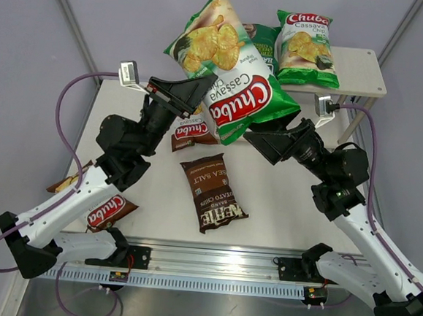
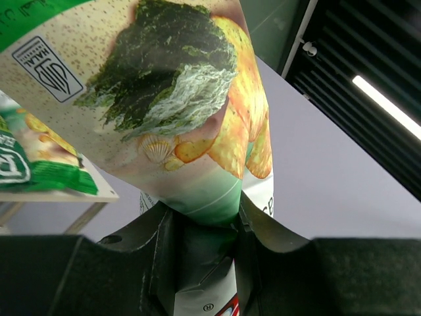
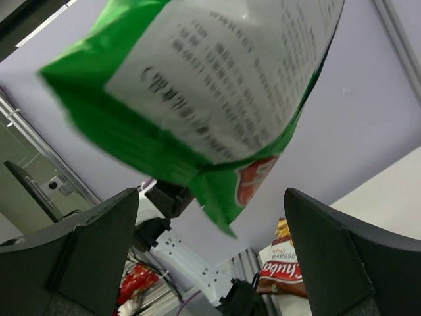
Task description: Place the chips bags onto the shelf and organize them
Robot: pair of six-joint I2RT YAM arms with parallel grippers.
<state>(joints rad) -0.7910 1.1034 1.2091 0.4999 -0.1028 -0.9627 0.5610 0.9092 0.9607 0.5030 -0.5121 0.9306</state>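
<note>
Across table and shelf I count six glossy pillow-shaped chips bags: two light green, one dark green, two brown-red, one dark brown.

Item 1: light green "Chuba" bag point(image 1: 229, 68), raised off the white table top point(image 1: 288, 208) by the left gripper point(image 1: 206, 84). The left fingers point(image 2: 161, 243) pinch the bag's side between them. In the top view this bag overlaps the left end of the shelf.

Right gripper point(image 1: 276, 134): one, fingers spread wide. The raised bag's lower corner hangs between them and, in the right wrist view, touches neither.

Shelf point(image 1: 364, 78): one small rack of pale beige boards on thin silver legs, at the far right of the table. I see two bags on its top board.
- Item 2: second light green "Chuba" bag point(image 1: 308, 48), propped upright with its face to the front.
- Item 3: dark green bag point(image 1: 263, 39), just left of item 2 and mostly hidden behind the raised bag.

Table: three bags.
- Item 4: brown-red "Chuba" bag point(image 1: 195, 133), partly under the left gripper.
- Item 5: dark brown "Kettle" bag point(image 1: 212, 195), flat at the centre.
- Item 6: second brown-red "Chuba" bag point(image 1: 108, 212), at the near left edge and partly under the left arm.
</note>
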